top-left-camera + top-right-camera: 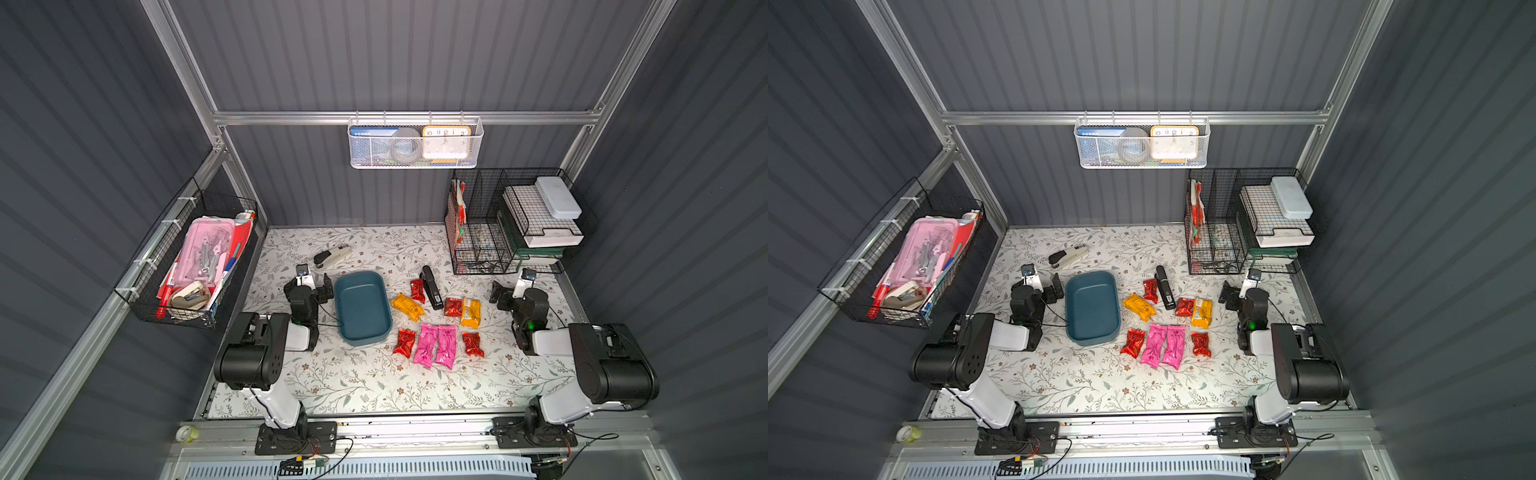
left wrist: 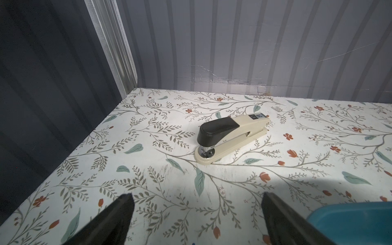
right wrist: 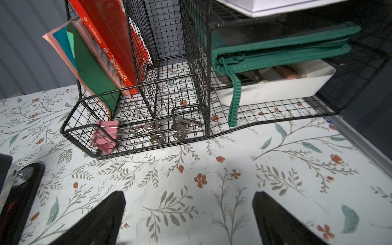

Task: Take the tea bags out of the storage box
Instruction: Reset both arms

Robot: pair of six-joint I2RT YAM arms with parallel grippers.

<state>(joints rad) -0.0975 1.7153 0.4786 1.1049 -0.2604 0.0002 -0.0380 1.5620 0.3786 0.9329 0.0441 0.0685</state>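
The teal storage box (image 1: 362,308) (image 1: 1092,306) lies with nothing inside it in both top views, and one corner (image 2: 350,220) shows in the left wrist view. Several tea bags lie on the table to its right: red ones (image 1: 404,342) (image 1: 473,344) (image 1: 417,289), two pink (image 1: 435,348) (image 1: 1163,346) and two orange-yellow (image 1: 407,306) (image 1: 470,312). My left gripper (image 1: 307,284) (image 2: 196,194) is open just left of the box, over bare table. Right of the tea bags, my right gripper (image 1: 515,289) (image 3: 188,193) is open and holds nothing.
A black stapler (image 1: 431,287) lies among the tea bags. A beige stapler (image 1: 332,255) (image 2: 231,135) sits behind the left gripper. A black wire organizer (image 1: 490,245) (image 3: 148,106) stands at the back right. A wire basket (image 1: 191,266) hangs on the left wall.
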